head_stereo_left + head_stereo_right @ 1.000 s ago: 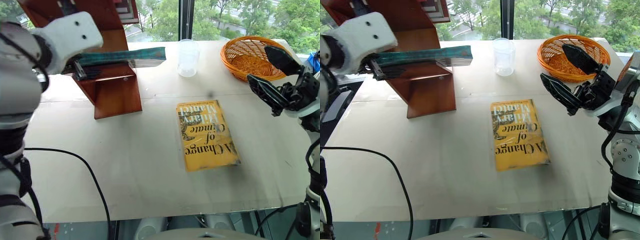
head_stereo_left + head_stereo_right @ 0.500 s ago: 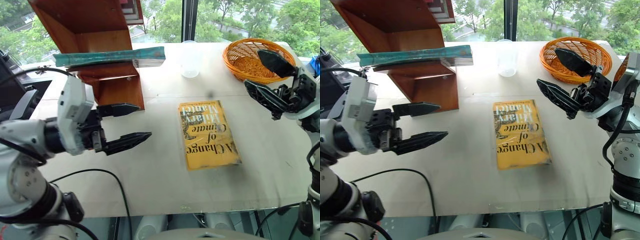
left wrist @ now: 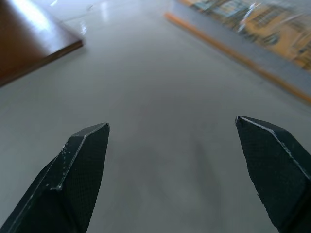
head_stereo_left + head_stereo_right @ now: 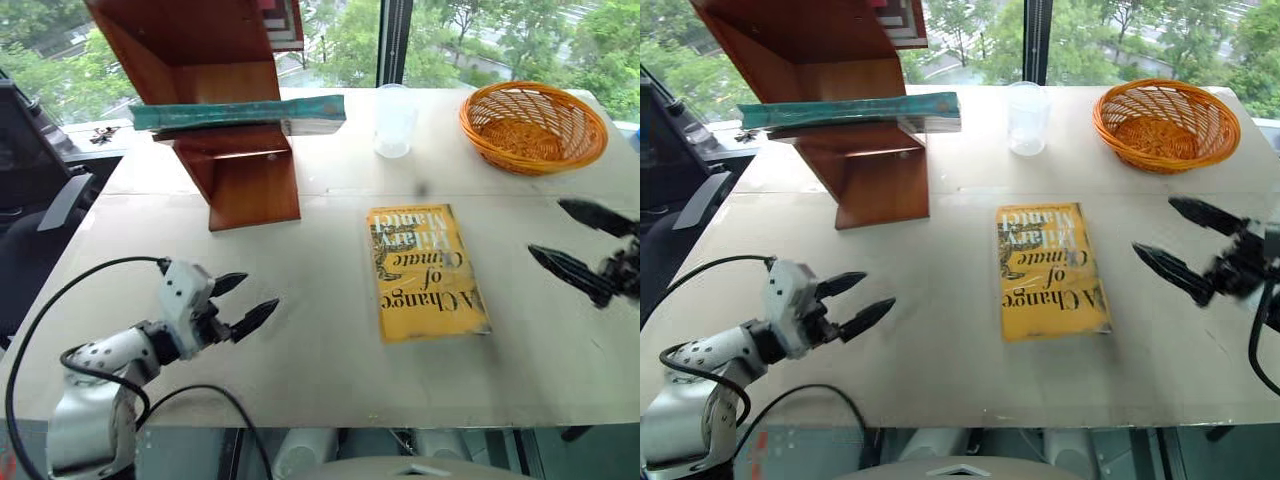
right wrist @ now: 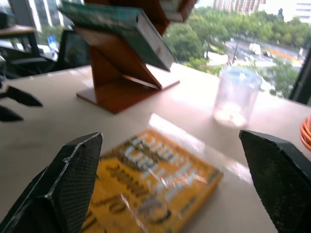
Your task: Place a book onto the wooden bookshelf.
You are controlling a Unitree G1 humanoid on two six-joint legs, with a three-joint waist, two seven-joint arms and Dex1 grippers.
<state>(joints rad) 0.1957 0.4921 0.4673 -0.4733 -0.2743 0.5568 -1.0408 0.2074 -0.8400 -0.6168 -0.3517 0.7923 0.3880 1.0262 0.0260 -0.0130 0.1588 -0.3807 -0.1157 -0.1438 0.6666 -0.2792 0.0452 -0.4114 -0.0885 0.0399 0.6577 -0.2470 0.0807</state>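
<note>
Large teal-green book (image 4: 240,113) is lying flat on the reddish-brown wooden bookshelf (image 4: 215,120) board, well beyond the left pincer (image 4: 243,303), overhanging toward the clear plastic cup (image 4: 394,119). Both pincers, left and right (image 4: 1185,245), are hanging spread apart, empty. Judged: placement done; keep withdrawals low and clear (yellow paperback (image 4: 425,270) lying between them, orange wicker basket (image 4: 533,126) beyond the right).

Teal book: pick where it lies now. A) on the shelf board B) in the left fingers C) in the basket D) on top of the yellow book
A: the teal book lies flat on the bookshelf board, with both grippers away from it.
</note>
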